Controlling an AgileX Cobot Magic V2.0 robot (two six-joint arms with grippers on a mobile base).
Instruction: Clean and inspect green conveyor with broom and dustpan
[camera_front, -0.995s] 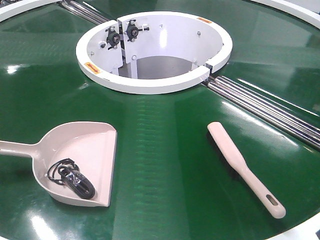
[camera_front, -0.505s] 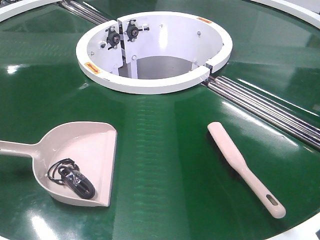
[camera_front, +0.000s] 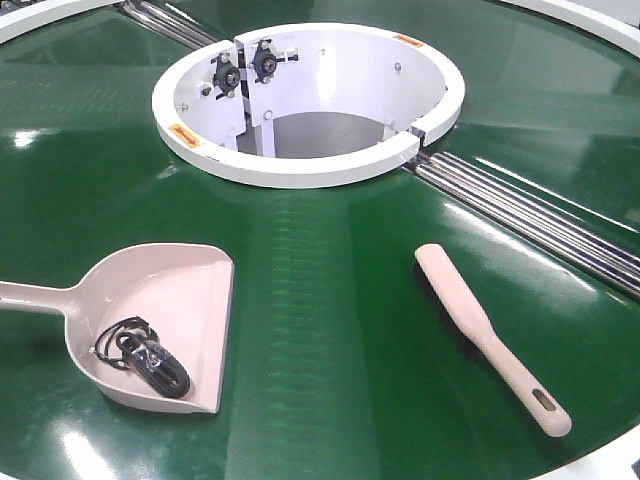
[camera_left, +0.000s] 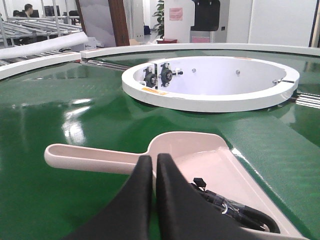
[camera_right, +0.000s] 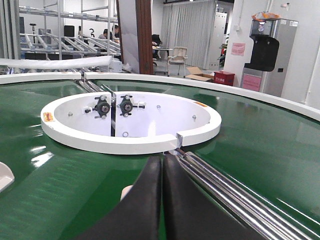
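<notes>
The green conveyor fills the front view. On it at the left lies the beige-pink dustpan, handle pointing left, with a black coiled cable inside. The broom lies at the right, its slotted end toward the near edge. Neither gripper shows in the front view. In the left wrist view my left gripper is shut and empty, hanging just in front of the dustpan where handle meets scoop. My right gripper is shut and empty above the belt, with the broom's tip peeking out at its left.
The white central ring stands at the back middle with bearings inside. Steel rollers run diagonally from the ring toward the right edge. The white outer rim shows at the near right corner.
</notes>
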